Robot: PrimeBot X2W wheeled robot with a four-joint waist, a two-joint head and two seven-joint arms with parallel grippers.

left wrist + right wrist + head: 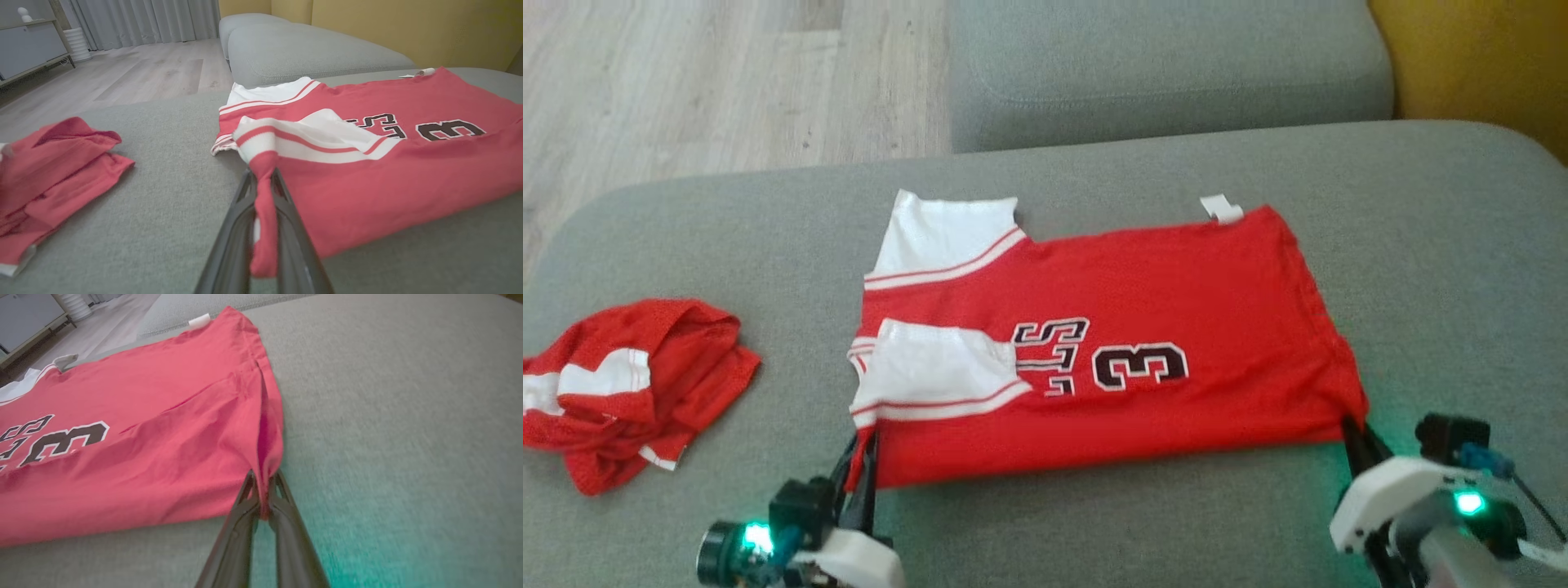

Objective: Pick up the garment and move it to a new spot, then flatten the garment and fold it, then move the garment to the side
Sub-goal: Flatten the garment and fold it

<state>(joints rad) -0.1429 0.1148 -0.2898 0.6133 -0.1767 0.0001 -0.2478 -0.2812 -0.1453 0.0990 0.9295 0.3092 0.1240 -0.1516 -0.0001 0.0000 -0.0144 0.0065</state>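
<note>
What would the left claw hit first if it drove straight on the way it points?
The left claw is shut on a near corner of the jersey. Straight on, it would first push into the folded white-and-red sleeve just ahead, probably bunching it.

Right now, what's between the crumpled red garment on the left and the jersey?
Bare grey cushion between crumpled garment and jersey; head and left wrist views show it.

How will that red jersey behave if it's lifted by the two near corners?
Probably floppy: the red jersey bunches into a narrow strip where the left gripper pinches it. Its middle would likely sag between that and the right gripper, since the cloth visibly creases near that corner. It looks thin, so probably light.
</note>
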